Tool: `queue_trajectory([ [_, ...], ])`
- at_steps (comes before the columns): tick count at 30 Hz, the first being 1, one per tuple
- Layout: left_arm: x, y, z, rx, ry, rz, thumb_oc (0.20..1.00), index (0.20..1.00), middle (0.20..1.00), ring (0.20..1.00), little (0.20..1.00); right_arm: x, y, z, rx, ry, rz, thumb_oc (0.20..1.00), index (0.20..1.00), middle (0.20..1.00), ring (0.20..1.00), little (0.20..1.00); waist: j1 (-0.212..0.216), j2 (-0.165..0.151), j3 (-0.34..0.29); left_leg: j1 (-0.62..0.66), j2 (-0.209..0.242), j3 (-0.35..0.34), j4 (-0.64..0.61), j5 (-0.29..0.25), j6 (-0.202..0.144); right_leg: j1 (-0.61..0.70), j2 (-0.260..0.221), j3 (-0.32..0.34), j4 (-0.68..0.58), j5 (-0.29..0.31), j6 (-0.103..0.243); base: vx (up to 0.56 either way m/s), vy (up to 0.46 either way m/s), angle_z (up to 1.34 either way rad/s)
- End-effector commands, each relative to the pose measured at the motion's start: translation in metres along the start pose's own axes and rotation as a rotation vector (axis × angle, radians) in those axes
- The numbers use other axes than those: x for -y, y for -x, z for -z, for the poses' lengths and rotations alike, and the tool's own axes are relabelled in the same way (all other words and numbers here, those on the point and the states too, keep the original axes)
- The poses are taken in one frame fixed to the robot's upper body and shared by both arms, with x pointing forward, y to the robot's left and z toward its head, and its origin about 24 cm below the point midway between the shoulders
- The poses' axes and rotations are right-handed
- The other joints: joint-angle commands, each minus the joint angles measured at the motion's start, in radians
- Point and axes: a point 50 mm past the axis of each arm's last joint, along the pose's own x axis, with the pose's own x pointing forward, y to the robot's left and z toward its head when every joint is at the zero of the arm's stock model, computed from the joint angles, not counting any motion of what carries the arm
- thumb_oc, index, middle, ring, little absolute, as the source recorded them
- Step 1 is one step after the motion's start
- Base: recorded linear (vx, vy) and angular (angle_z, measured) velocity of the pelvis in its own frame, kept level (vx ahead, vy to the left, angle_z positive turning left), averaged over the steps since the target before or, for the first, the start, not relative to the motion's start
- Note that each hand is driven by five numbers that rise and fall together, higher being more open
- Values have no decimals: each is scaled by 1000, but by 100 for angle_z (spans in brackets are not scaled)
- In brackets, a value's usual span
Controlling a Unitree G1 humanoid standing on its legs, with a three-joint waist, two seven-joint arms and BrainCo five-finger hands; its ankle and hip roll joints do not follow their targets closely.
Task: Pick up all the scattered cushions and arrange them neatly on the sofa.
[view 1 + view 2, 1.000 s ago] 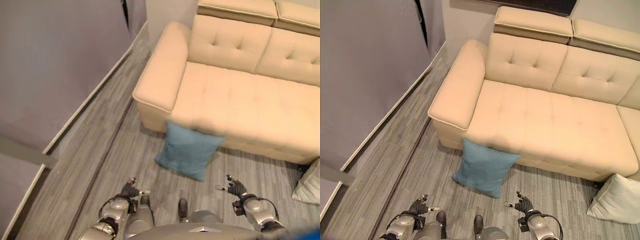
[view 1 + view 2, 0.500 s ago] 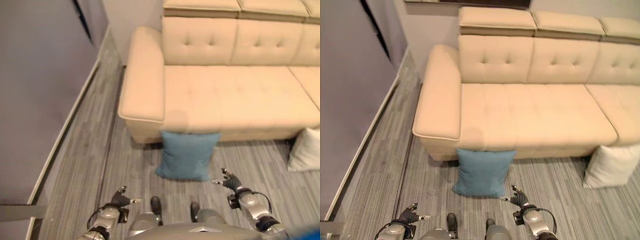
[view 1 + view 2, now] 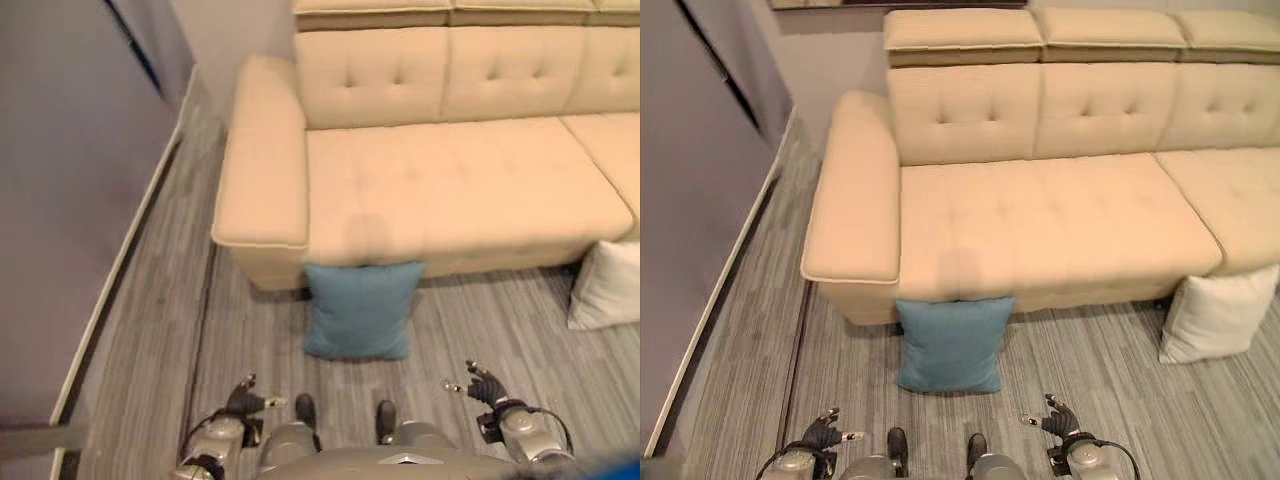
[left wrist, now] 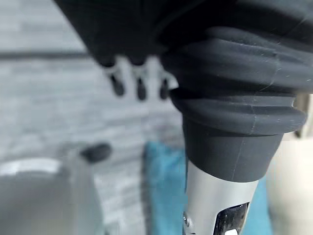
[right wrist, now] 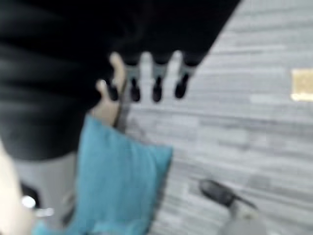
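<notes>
Approach step, nothing lifted yet. Left hand [image 3: 243, 402] hangs at 7 o'clock, fingers relaxed and empty. Blue cushion [image 3: 358, 310] leans against the sofa [image 3: 460, 180] front at 12, so the next move probably calls for stooping to it. Right hand [image 3: 484, 386] at 5, likewise released. White cushion [image 3: 606, 285] at 2.

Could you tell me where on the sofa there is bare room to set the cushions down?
The whole seat of the sofa is bare, from the left armrest to the corner section on the right. The crowding is on the floor: the blue cushion leans against the sofa front near the armrest, and the white cushion against the front further right.
</notes>
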Motion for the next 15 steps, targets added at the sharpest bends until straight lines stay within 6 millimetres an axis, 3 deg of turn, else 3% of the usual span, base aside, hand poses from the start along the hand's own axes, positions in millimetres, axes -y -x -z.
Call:
queue_trajectory([
  [1,4,-3,-17,64,-34,28,1000,1000,1000,1000,1000,13,-3,-17,76,-4,28,1000,1000,1000,1000,1000,-6,-8,36,64,-17,-16,28,-103,33,-36,-20,50,36,15,67,161,-63,10],
  [3,3,-2,-14,58,-35,22,1000,1000,1000,1000,1000,12,-2,-20,89,-5,27,1000,1000,1000,1000,1000,1,-8,29,39,-13,-8,-51,-90,47,-20,-12,52,22,12,75,191,-28,2],
  [6,2,-2,-13,54,-33,12,1000,1000,1000,1000,1000,9,-3,-22,94,1,21,1000,1000,1000,1000,1000,23,1,27,-8,-15,-27,-147,-9,42,11,9,76,7,-5,80,189,17,-2],
  [11,-2,-1,-7,37,-25,1,1000,1000,1000,1000,1000,3,-4,-24,105,-3,6,1000,1000,1000,1000,1000,23,1,7,34,-25,-14,-171,-28,63,36,-10,101,26,-31,97,218,119,-45],
  [15,-6,-1,-10,50,-20,-10,1000,1000,1000,1000,1000,-2,-6,-32,124,-18,-5,1000,1000,1000,1000,1000,34,-5,1,54,-50,27,-139,-89,101,16,-62,117,110,-44,136,167,194,-26],
])
